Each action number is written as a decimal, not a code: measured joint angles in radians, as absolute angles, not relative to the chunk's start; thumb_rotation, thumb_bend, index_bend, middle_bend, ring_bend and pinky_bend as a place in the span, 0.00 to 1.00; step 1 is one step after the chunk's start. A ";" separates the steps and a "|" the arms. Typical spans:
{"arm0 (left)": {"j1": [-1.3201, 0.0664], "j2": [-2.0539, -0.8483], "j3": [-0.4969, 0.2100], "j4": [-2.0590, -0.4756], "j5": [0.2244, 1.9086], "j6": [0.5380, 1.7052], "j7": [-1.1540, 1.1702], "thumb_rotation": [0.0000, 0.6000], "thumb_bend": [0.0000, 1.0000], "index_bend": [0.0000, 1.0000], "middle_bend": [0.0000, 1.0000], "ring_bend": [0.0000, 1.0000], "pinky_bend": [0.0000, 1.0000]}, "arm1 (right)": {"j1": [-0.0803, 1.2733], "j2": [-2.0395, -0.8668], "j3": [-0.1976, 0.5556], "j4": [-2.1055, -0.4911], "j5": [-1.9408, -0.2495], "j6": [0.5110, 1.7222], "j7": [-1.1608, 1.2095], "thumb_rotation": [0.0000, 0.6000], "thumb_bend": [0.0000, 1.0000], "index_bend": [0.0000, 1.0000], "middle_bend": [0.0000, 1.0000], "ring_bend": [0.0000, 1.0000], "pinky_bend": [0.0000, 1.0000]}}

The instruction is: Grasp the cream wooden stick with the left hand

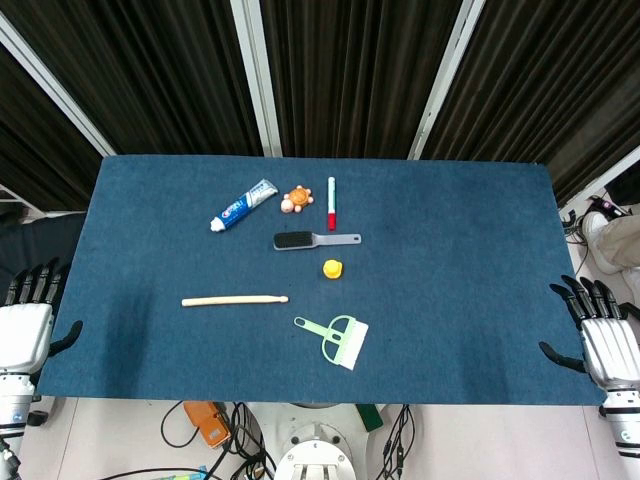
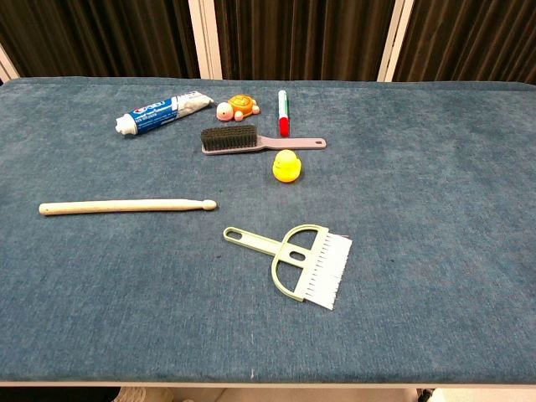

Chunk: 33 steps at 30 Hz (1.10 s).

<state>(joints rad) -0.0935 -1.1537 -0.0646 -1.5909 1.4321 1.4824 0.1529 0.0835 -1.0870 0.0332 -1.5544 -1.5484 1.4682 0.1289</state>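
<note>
Cream wooden stick (image 1: 235, 300) is lying flat on the blue table (image 1: 470, 300), its long axis running side to side, well apart from the left hand (image 1: 27, 322) and off toward the table's middle from it. The rounded tip is pointing away from that hand, so the plain butt end is the end lying nearer to it. Nothing is touching the stick. By these views the grasp is not yet begun: the whole reach, the lowering and the closing of the fingers are all remaining.

The left hand is waiting at the table's near edge, at the left corner, back of the hand up, fingers (image 1: 40, 278) apart and pointing toward the far side, thumb spread inward over the cloth; it is holding nothing. The right hand (image 1: 600, 335) is mirroring this pose at the opposite near corner, fingers likewise apart and empty. The chest view is showing neither hand.

Just beyond the stick's tip, further from the left hand, a green dustpan brush (image 2: 297, 261) is lying close by, probably the nearest thing to avoid. Farther across the table are resting a yellow duck (image 2: 286, 166), a grey hairbrush (image 2: 243, 139), a red marker (image 2: 283, 112), a toy turtle (image 2: 236, 107) and a toothpaste tube (image 2: 163, 112).
</note>
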 measured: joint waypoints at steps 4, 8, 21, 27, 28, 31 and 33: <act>-0.095 -1.155 -0.064 -1.590 1.432 1.479 0.154 1.00 0.26 0.00 0.00 0.00 0.06 | 0.084 -1.086 0.033 -1.557 -1.547 1.466 0.127 1.00 0.29 0.21 0.14 0.08 0.00; -0.096 -1.156 -0.065 -1.588 1.429 1.477 0.154 1.00 0.26 0.00 0.00 0.00 0.06 | 0.084 -1.085 0.032 -1.558 -1.547 1.465 0.125 1.00 0.29 0.21 0.14 0.08 0.00; -0.128 -1.178 -0.029 -1.606 1.493 1.408 0.089 1.00 0.25 0.00 0.00 0.00 0.08 | 0.085 -1.081 0.030 -1.566 -1.543 1.453 0.128 1.00 0.29 0.21 0.14 0.08 0.00; -0.199 -1.199 -0.030 -1.656 1.498 1.298 0.081 1.00 0.21 0.00 0.00 0.00 0.08 | 0.087 -1.077 0.031 -1.569 -1.538 1.447 0.135 1.00 0.29 0.21 0.14 0.08 0.00; -0.219 -1.204 -0.035 -1.670 1.494 1.272 0.091 1.00 0.21 0.00 0.00 0.00 0.08 | 0.088 -1.077 0.031 -1.569 -1.538 1.445 0.136 1.00 0.29 0.21 0.14 0.08 0.00; -0.260 -1.220 -0.055 -1.696 1.468 1.223 0.141 1.00 0.20 0.00 0.00 0.00 0.08 | 0.090 -1.076 0.031 -1.570 -1.538 1.442 0.139 1.00 0.29 0.21 0.14 0.08 0.00; -0.285 -1.233 -0.071 -1.709 1.437 1.193 0.184 1.00 0.19 0.00 0.00 0.00 0.08 | 0.090 -1.075 0.030 -1.570 -1.539 1.442 0.139 1.00 0.29 0.21 0.14 0.08 0.00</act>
